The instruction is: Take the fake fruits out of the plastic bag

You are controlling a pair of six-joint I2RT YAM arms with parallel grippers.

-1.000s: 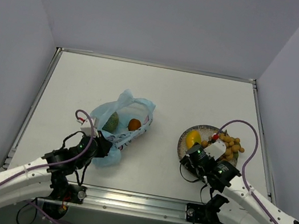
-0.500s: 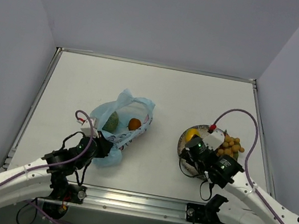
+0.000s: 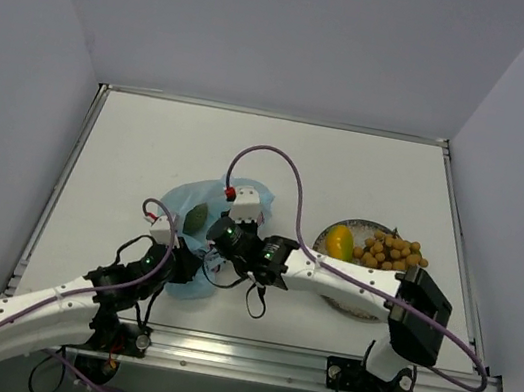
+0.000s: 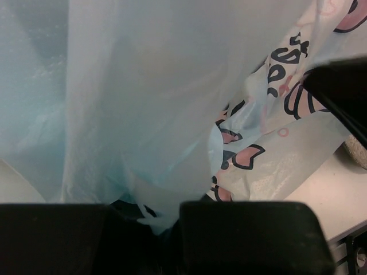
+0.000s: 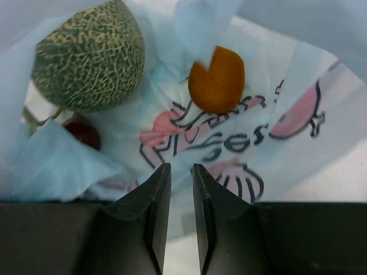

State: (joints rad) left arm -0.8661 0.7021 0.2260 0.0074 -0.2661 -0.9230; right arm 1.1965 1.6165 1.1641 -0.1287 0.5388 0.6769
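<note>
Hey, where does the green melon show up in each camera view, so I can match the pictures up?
Top external: the melon lies inside the plastic bag, left of centre.
Left wrist: not in it; crinkled bag fills most of the view.
Right wrist: upper left, inside the bag.
Shared landmark: the bag, with its pink and black print, shows in all three views.

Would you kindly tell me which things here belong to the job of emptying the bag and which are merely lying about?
Job: plastic bag; green melon, orange piece and dark red fruit inside it; mango and bunch of tan balls, outside it; grey plate under those two.
Lying about: purple cable.
</note>
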